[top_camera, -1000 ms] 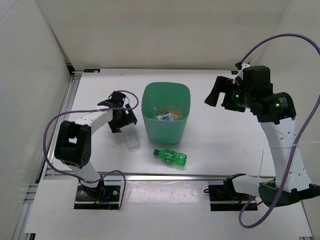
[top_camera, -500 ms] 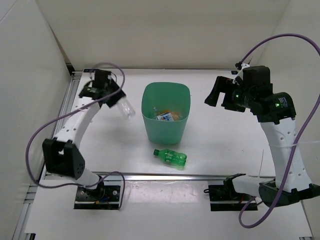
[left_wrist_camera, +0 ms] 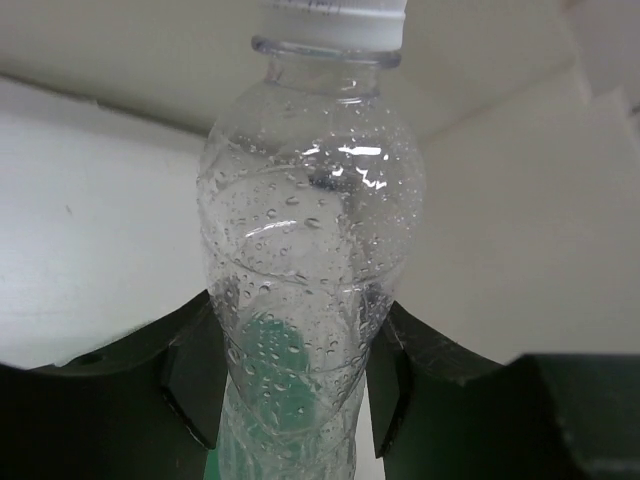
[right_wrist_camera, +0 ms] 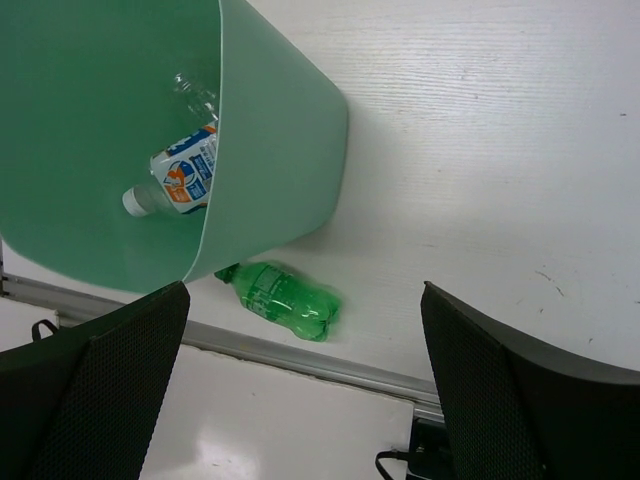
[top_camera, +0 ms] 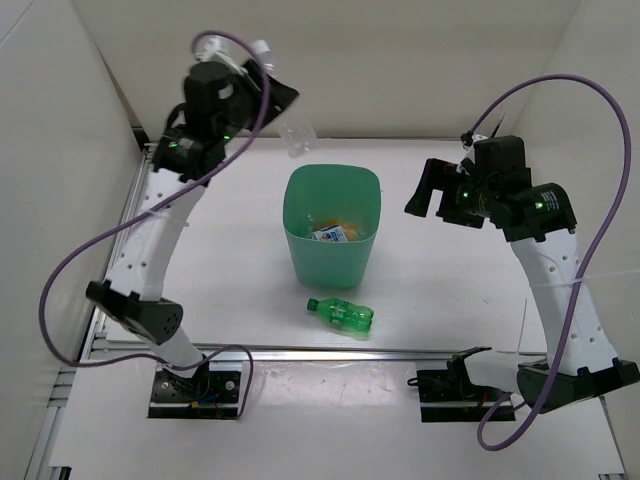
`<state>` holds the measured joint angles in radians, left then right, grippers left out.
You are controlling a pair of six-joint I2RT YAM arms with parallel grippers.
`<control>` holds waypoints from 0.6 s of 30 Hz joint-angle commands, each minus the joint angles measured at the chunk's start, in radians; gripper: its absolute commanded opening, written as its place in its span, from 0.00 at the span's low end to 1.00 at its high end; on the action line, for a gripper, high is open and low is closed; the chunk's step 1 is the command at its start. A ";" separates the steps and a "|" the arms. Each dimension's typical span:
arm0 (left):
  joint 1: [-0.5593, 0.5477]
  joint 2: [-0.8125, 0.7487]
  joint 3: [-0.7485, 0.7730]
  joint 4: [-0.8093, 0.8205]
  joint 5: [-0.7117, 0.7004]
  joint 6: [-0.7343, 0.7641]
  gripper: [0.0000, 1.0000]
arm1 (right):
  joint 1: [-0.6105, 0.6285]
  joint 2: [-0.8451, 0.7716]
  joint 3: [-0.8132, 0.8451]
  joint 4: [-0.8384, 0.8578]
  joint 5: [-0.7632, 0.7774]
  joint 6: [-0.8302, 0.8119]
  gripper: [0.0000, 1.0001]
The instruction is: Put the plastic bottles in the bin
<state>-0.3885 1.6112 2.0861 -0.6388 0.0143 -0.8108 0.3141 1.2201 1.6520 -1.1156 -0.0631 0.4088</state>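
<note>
My left gripper [top_camera: 283,112] is raised high, behind and above the bin's far left rim, and is shut on a clear plastic bottle [top_camera: 296,134]. In the left wrist view that wet clear bottle [left_wrist_camera: 310,230] stands cap up between the two black fingers [left_wrist_camera: 195,375]. The green bin [top_camera: 331,262] stands mid-table. Inside it lie a bottle with a blue label [right_wrist_camera: 185,178] and another clear one [right_wrist_camera: 195,95]. A green bottle [top_camera: 340,315] lies on its side just in front of the bin, also visible from the right wrist [right_wrist_camera: 285,298]. My right gripper [top_camera: 425,190] hovers open to the right of the bin, holding nothing.
White walls enclose the table on the left, back and right. A metal rail [top_camera: 330,350] runs along the near edge, with both arm bases in front of it. Purple cables loop off each arm.
My left gripper closed on the clear bottle left of the bin and lifted it up and back toward the bin's far rim. The right arm barely shifted.
</note>
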 commanded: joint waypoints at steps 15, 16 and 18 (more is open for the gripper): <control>-0.300 -0.055 -0.067 -0.055 -0.265 0.272 1.00 | -0.006 -0.126 -0.139 0.060 -0.003 -0.001 1.00; -0.300 -0.116 -0.090 -0.055 -0.359 0.282 1.00 | -0.006 -0.142 -0.149 0.069 -0.012 -0.014 1.00; -0.300 -0.189 -0.221 -0.055 -0.482 0.272 1.00 | 0.037 -0.156 -0.149 0.069 -0.038 -0.082 0.98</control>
<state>-0.6933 1.5902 1.9484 -0.6994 -0.2367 -0.5758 0.3241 1.0966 1.5074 -1.0771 -0.0662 0.4061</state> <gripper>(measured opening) 0.998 0.981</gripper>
